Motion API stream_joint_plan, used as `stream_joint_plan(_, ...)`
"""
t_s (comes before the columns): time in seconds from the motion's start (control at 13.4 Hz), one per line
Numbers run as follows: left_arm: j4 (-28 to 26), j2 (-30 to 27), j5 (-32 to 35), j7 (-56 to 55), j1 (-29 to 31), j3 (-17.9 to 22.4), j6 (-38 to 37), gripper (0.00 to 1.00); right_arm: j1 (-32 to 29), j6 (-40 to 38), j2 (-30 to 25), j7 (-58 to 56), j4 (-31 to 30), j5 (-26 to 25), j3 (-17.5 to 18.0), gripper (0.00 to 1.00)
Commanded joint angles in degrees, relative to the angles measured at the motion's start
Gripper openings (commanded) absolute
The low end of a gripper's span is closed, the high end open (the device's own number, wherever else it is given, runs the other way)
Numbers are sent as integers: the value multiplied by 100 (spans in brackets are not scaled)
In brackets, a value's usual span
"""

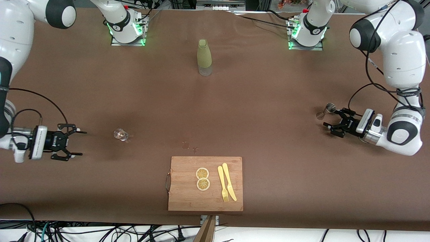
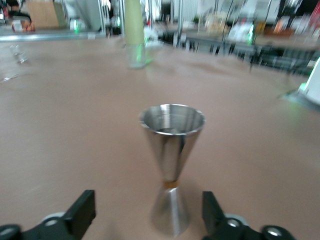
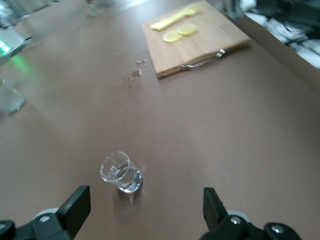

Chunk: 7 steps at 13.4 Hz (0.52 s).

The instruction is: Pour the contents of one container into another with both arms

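A steel jigger (image 1: 325,112) stands upright on the brown table toward the left arm's end. My left gripper (image 1: 332,121) is low at the table beside it, open. In the left wrist view the jigger (image 2: 172,160) stands between the spread fingers of my left gripper (image 2: 148,210), touching neither. A small clear glass (image 1: 120,134) stands toward the right arm's end. My right gripper (image 1: 80,143) is open a short way from it, nearer that end of the table. In the right wrist view the glass (image 3: 121,172) is clear of my right gripper (image 3: 144,206).
An olive-sleeved bottle (image 1: 204,57) stands mid-table near the arms' bases. A wooden cutting board (image 1: 183,198) with two lemon slices (image 1: 202,178), a yellow fork and a knife (image 1: 229,185) lies at the table edge nearest the front camera. Small wet spots (image 1: 188,146) mark the table beside it.
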Motion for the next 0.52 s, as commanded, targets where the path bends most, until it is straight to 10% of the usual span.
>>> stream_joint_plan(0.0,-549,-1391,487,744,-29,76,763,100,96,-91,-285,1670,558,-749,34,100)
stream_joint_plan(0.45,-1305,-3546,822,232,-99,-48,2469,100,377,-204,-1813,6389,500,-3842,1297,100)
